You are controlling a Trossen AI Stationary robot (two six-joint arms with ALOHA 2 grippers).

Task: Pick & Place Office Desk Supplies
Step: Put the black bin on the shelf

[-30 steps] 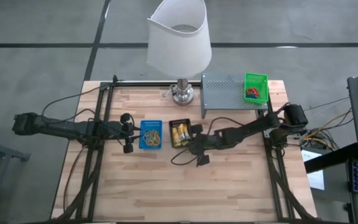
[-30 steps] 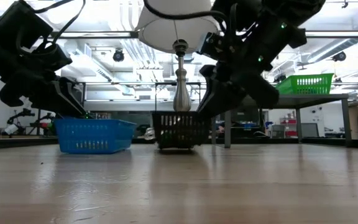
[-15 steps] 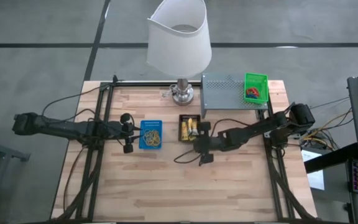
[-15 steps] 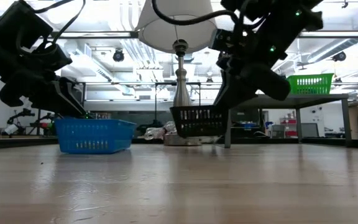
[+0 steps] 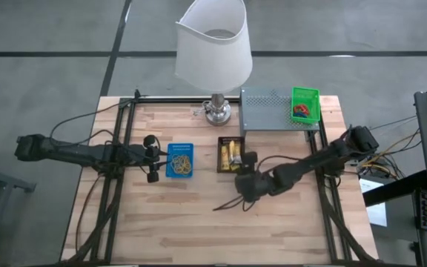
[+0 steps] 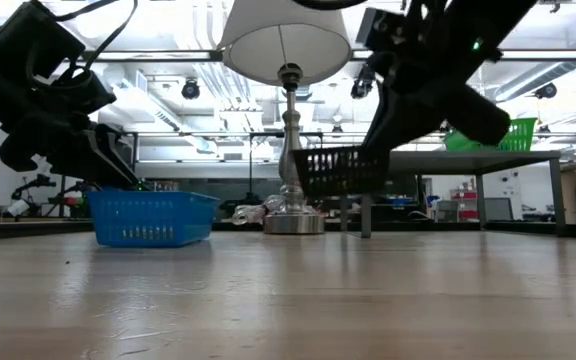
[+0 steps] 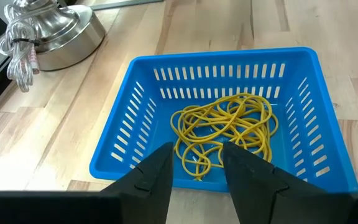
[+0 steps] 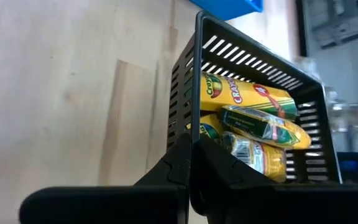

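Black tray (image 5: 230, 155) lifted nearer the lamp (image 5: 215, 44).

From above, the lamp shade (image 5: 213, 41) hides part of its stem; the green tray's (image 5: 305, 104) reddish contents are perhaps rings.

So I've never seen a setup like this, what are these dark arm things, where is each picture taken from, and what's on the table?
These are two robot arms at a wooden table. One picture looks straight down, one looks level across the tabletop, and one camera rides on each wrist. The right gripper is shut on the wall of a black tray holding yellow crayon packets; the level view shows that tray lifted off the table. The left gripper, part open and holding nothing, sits beside a blue tray of rubber bands. Behind stand a lamp, a grey shelf and a green tray.
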